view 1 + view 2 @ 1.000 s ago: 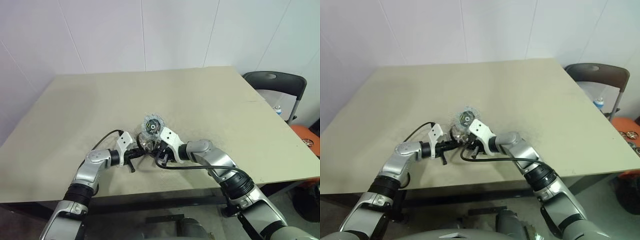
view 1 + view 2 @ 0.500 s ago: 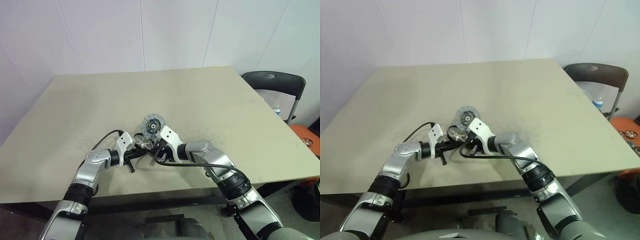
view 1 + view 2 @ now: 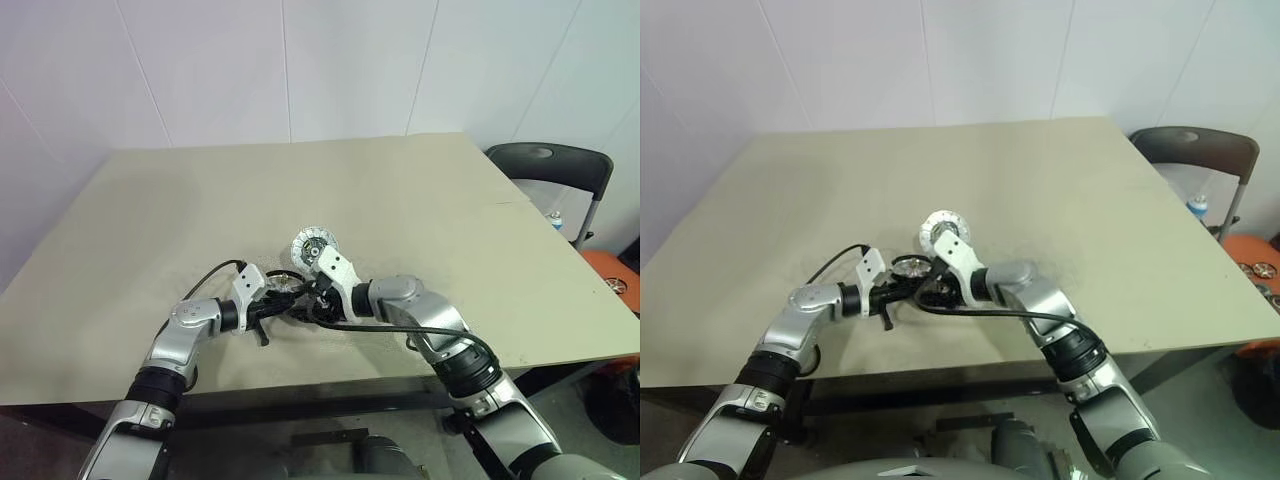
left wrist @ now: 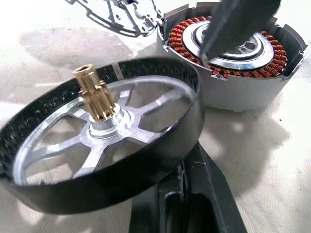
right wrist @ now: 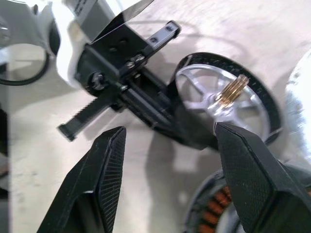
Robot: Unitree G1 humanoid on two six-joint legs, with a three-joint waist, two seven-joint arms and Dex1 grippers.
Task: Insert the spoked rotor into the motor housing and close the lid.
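The left gripper [image 5: 121, 85] is pinching the rotor [image 4: 97, 145] by its black rim, jaws pressed tight, holding it tilted just beside the housing [image 4: 238, 63] on the counter [image 3: 420, 190]. The right gripper [image 5: 167, 189] is hovering over the housing with its jaws spread wide, gripping nothing. The rotor is showing silvery spokes and a brass splined shaft at its hub. The housing is showing coppery windings around a silver hub, and its lid [image 3: 313, 243] is standing open behind it. No writing is legible.
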